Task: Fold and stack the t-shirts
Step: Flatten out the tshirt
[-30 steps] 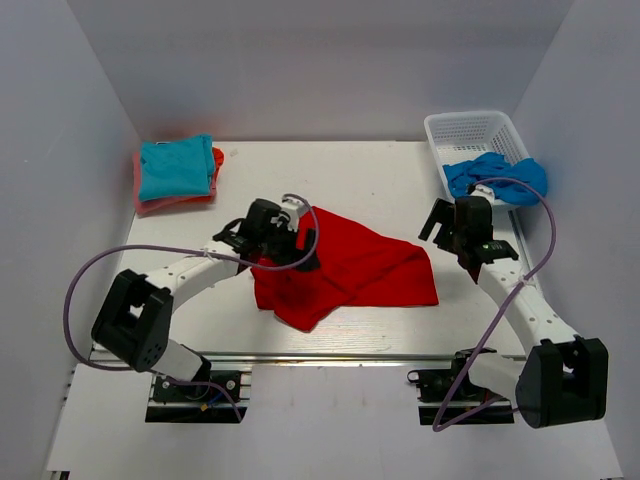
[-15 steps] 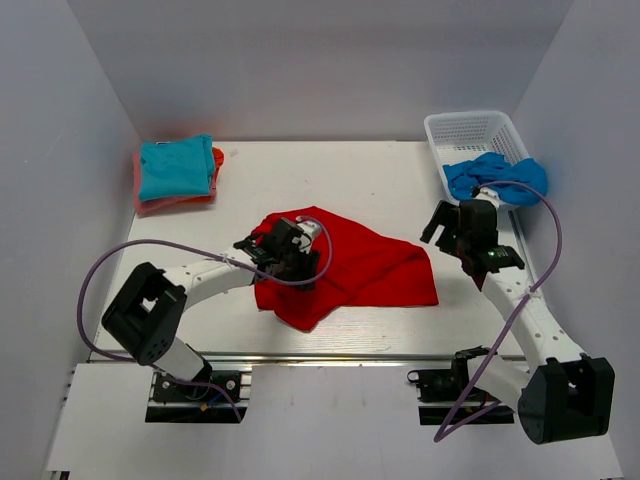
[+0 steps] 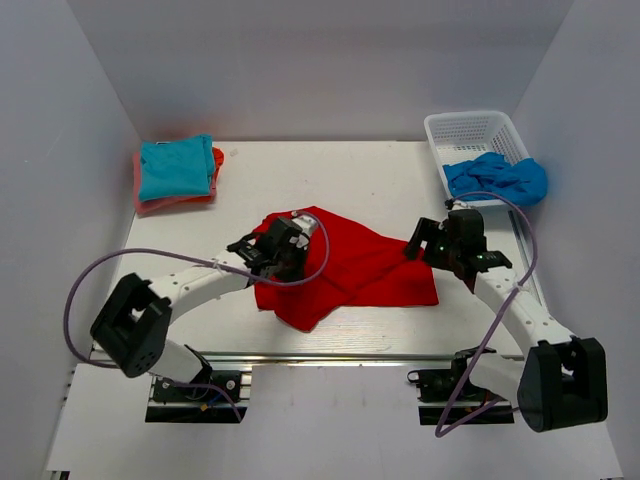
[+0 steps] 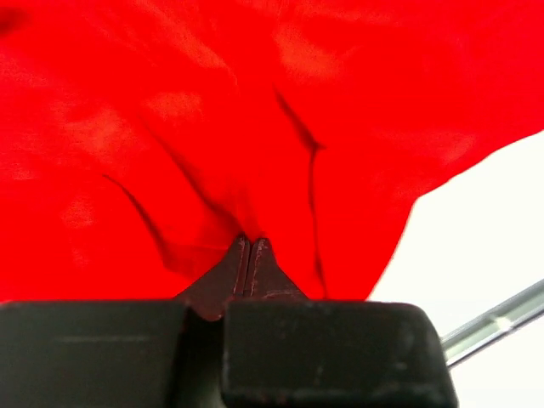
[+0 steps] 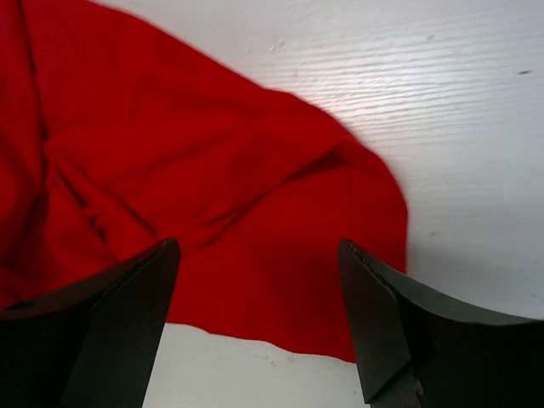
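- Top view: the left hand (image 3: 288, 243) gripped the left part of a crumpled red t-shirt (image 3: 365, 265) lying on the white surface (image 3: 350, 180). The right hand (image 3: 420, 246) hovered at the shirt's opposite edge. Well away from the left hand, a folded turquoise t-shirt (image 3: 176, 166) lay on an orange-pink t-shirt (image 3: 160, 205).
- Left wrist view: the jaws were pressed together, pinching a small fold of red cloth. Creases fanned out from the tips. The cloth looked thin, soft and light, likely to drape and sag rather than keep any shape.
- Right wrist view: the fingers stood wide apart, holding nothing. A rounded corner of the shirt lay flat just beneath and between them. That edge looked the sensible place to grip, so both hands could spread the shirt.
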`<state>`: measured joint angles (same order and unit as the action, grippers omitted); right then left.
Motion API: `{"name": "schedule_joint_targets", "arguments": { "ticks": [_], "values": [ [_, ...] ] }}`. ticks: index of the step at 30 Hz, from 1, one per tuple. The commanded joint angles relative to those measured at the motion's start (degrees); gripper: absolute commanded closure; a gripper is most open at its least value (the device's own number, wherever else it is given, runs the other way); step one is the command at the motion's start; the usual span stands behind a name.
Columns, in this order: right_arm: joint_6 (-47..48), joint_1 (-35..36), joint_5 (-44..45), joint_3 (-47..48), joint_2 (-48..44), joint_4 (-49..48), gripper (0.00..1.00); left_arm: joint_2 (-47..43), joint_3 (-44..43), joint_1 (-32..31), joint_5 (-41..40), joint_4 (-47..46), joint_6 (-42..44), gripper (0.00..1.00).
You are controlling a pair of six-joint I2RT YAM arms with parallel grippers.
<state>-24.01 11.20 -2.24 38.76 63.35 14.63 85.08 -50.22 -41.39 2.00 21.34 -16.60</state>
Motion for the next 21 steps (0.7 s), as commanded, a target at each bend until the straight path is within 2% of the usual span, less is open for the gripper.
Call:
{"name": "schedule_joint_targets", "arguments": {
  "ticks": [1,5,13,18,21],
  "values": [
    [2.30,1.36,-6.99,-0.53,2.03,-4.17,0.20,-8.34,-1.81,-0.19,-3.40,-3.23,-1.07,1.00],
    [1.69,2.16,-5.06,-0.53,4.67,-5.75,0.21,-13.96,-1.81,0.95,-4.72,-4.64,-2.30,1.00],
    [-1.74,3.30,-3.56,1.75,14.94,-9.97,0.31,-18.11,-6.03,0.96,-18.86,-0.25,-4.23,1.00],
    [-3.32,3.30,1.61,4.83,19.26,-9.88,0.31,-18.72,-10.86,0.96,-31.06,5.27,-6.34,1.00],
    [-3.59,3.21,1.80,5.62,21.19,-11.72,0.31,-18.72,-12.01,0.96,-34.78,5.81,-6.34,1.00]
  ]
}}
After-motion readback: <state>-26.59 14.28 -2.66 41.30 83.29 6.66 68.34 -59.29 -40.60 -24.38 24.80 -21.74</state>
